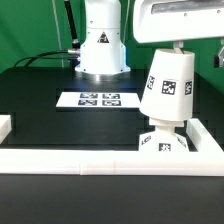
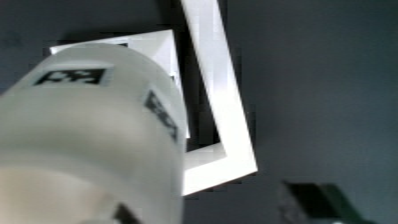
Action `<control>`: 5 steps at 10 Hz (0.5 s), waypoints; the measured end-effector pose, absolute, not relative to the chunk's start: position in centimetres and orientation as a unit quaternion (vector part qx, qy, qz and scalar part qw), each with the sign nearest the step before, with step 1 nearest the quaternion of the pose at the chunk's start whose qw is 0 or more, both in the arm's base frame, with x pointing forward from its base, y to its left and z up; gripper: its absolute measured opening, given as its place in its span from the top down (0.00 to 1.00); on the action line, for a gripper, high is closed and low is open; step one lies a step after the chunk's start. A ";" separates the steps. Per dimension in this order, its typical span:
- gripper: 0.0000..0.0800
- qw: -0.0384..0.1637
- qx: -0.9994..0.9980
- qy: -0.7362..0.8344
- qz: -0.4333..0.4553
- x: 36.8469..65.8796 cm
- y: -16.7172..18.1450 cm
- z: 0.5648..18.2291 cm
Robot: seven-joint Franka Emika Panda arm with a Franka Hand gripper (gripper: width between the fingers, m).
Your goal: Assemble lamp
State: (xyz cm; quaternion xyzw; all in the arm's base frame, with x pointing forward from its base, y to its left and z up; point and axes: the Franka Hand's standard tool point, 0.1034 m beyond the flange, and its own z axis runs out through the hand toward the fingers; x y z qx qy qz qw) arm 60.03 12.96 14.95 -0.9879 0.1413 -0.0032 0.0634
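Observation:
The white cone-shaped lamp shade (image 1: 167,88) with a square tag hangs slightly tilted just above the small square lamp base (image 1: 163,143), at the exterior view's right, inside the corner of the white rail. My gripper (image 1: 176,46) is right on top of the shade and is partly open and opening at its upper end. In the wrist view the shade (image 2: 89,130) fills the near side, with one dark finger (image 2: 320,197) beside it. A white edge, apparently the base (image 2: 134,42), peeks out past the shade. The bulb is hidden by the shade.
A white rail (image 1: 80,160) runs along the table's front and turns up the exterior view's right side (image 1: 205,135); it also shows in the wrist view (image 2: 217,80). The marker board (image 1: 98,99) lies mid-table. The robot's white body (image 1: 102,40) stands behind it.

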 end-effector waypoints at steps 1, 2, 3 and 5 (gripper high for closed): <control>0.28 0.064 -0.988 0.143 -0.004 60.0 13.0 15.1; 0.28 0.064 -0.987 0.145 -0.004 59.8 13.0 15.3; 0.16 0.065 -0.987 0.148 -0.004 59.8 13.0 15.6; 0.13 0.066 -0.986 0.153 0.008 59.2 13.1 16.8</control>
